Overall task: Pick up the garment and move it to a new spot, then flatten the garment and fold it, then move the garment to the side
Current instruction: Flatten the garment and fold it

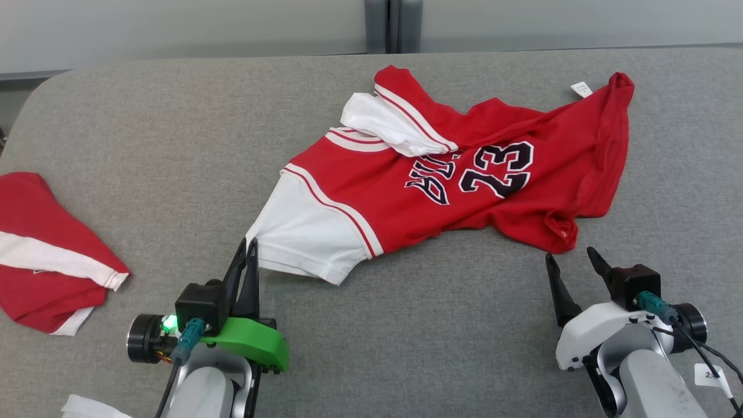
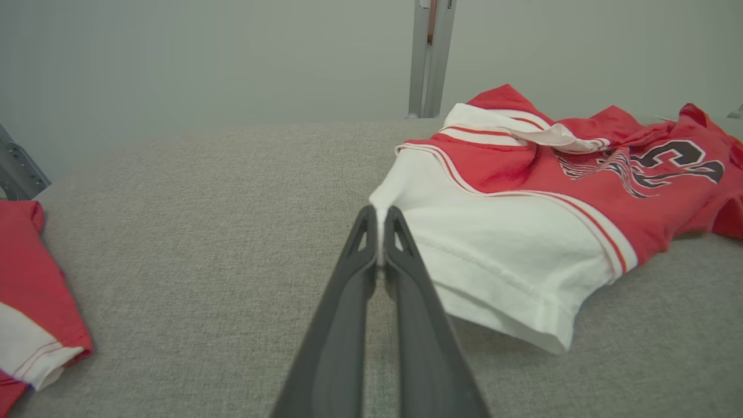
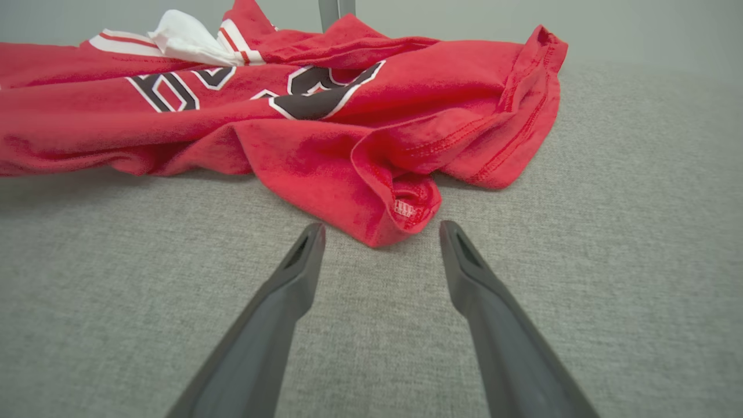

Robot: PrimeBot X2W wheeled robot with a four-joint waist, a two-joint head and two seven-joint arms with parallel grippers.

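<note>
While the left tool (image 1: 248, 246) pinches the garment's (image 1: 377, 191) white sleeve, the right tool (image 1: 570, 255) stands open beside its red hem

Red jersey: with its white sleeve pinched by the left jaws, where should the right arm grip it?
The bunched hem corner of the jersey, lying just ahead of the right gripper. It is doubled over and raised off the table, so the open jaws get a thick fold. Come in low from the robot's side, straight ahead, probably sliding one finger beneath.
</note>
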